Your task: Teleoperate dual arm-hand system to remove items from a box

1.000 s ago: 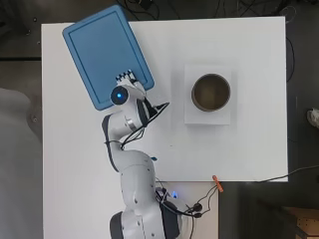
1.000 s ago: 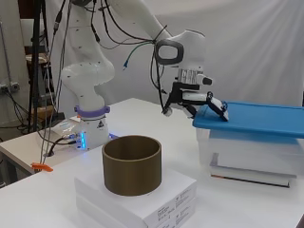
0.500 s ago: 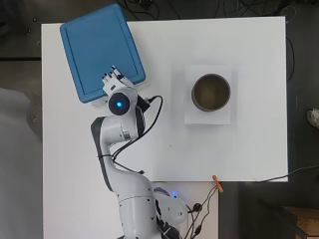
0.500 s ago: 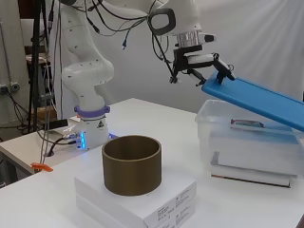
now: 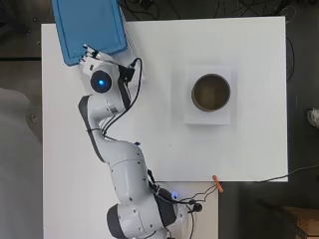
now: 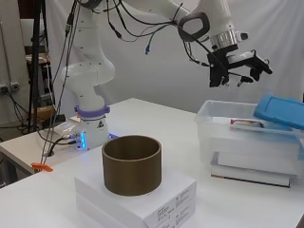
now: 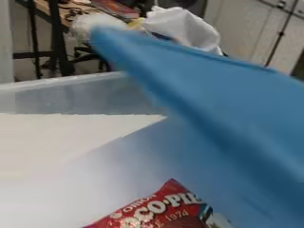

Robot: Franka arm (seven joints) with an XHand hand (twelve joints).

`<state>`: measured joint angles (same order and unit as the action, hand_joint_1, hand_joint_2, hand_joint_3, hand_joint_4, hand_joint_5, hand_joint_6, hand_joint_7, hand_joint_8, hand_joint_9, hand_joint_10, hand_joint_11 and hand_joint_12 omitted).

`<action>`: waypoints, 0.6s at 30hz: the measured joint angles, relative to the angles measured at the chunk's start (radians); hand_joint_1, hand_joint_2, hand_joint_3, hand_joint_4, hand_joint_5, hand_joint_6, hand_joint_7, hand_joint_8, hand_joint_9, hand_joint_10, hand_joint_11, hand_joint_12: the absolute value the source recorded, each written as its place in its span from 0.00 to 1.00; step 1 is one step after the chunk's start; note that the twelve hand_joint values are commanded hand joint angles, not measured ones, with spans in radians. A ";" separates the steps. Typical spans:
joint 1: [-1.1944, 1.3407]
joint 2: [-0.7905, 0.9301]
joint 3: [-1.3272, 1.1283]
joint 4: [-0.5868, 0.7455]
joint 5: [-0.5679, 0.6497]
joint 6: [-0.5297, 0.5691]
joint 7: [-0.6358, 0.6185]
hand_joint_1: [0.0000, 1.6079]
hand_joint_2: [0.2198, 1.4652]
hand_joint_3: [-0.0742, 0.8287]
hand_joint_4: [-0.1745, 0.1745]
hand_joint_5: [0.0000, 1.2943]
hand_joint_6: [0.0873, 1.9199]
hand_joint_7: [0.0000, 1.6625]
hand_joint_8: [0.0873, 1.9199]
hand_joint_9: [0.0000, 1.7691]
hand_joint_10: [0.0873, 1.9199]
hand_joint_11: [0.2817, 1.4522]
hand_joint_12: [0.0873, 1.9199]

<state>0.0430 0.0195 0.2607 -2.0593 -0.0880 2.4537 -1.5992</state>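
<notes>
Clear box [image 6: 247,137], blue lid [image 6: 281,112] askew, holds red packet [image 7: 164,209].

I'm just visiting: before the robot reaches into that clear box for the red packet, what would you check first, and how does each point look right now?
1. Blue lid off the opening: partly, it rests across the far end. Not ok.
2. Red packet visible in the clear box: ok.
3. Robot hand holding nothing: ok.
4. Robot hand above the box: ok.
5. Brown cylinder out of the way: ok.
6. Lid steady where it lies: cannot tell.
</notes>
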 joint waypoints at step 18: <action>-0.032 -0.058 0.035 -0.066 0.060 -0.428 0.440 0.11 0.66 0.07 0.56 0.38 0.00 0.40 0.00 0.42 0.00 0.34 0.00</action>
<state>0.0113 -0.0383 0.2959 -2.1257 -0.0277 2.0259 -1.1592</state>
